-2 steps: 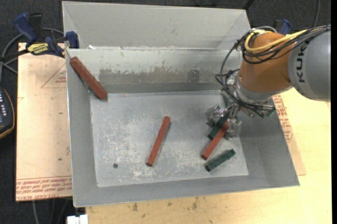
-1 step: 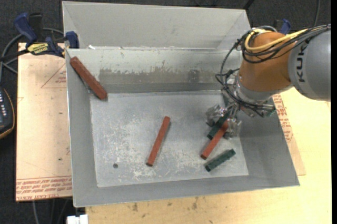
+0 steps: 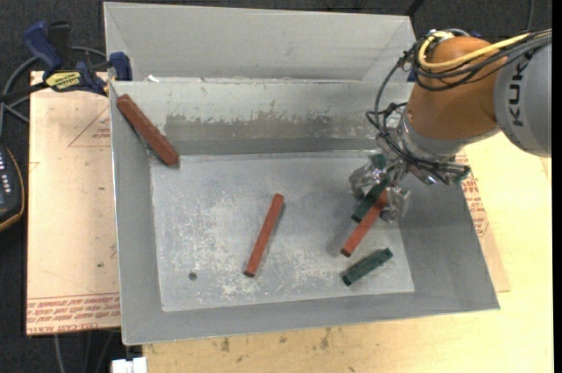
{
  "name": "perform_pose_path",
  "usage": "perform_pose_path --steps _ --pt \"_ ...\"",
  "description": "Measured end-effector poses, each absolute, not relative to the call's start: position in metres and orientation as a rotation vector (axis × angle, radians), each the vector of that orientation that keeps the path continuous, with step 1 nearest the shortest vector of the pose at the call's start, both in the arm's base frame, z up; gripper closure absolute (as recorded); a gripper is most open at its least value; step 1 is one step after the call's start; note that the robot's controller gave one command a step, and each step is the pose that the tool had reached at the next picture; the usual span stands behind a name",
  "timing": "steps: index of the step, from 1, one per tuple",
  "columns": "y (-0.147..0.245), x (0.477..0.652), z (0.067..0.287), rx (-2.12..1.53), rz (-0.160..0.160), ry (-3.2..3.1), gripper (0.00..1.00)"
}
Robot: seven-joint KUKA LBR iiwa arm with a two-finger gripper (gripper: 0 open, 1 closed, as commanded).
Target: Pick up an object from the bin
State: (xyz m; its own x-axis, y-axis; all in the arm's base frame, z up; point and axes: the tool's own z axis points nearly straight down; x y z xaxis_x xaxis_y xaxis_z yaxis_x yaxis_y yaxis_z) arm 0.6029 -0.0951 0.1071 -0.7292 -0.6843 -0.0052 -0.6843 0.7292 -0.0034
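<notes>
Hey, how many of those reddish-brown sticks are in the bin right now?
3 reddish-brown sticks: one leans on the left wall of the bin, one lies flat mid-floor, and one lies at the right, its upper end under the gripper, which may hide more.

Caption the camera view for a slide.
Gripper low over the upper end of a red-brown stick on the right side of the bin, a dark green stick lying close by.
</notes>
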Motion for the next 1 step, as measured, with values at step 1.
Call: perform_pose_path --steps 1 --pt "-0.0944 0.6051 0.1725 -1.149 -0.006 2.914 1.00"
